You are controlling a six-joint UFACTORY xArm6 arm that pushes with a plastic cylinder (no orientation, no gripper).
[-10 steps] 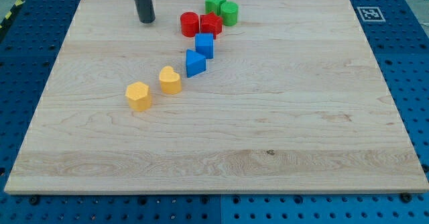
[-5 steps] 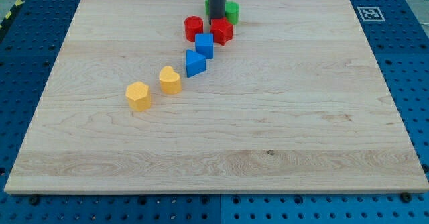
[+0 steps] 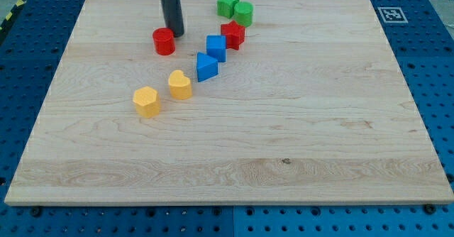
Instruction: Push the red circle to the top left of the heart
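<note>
The red circle (image 3: 164, 41) lies on the wooden board (image 3: 298, 116), up and to the left of the yellow heart (image 3: 180, 84), with a gap between them. My tip (image 3: 175, 33) stands at the red circle's upper right edge, touching it or nearly so. The dark rod rises from there out of the view's top.
A yellow hexagon (image 3: 147, 101) lies left of and below the heart. A blue triangle (image 3: 206, 67) and a blue cube (image 3: 216, 47) lie to the heart's right. A red star (image 3: 232, 34), a green star (image 3: 227, 3) and a green circle (image 3: 243, 12) sit near the view's top.
My tip swept from the top left to behind the red blocks, then back left. The red circle slid left and down, away from the red star, which shifted slightly right.
</note>
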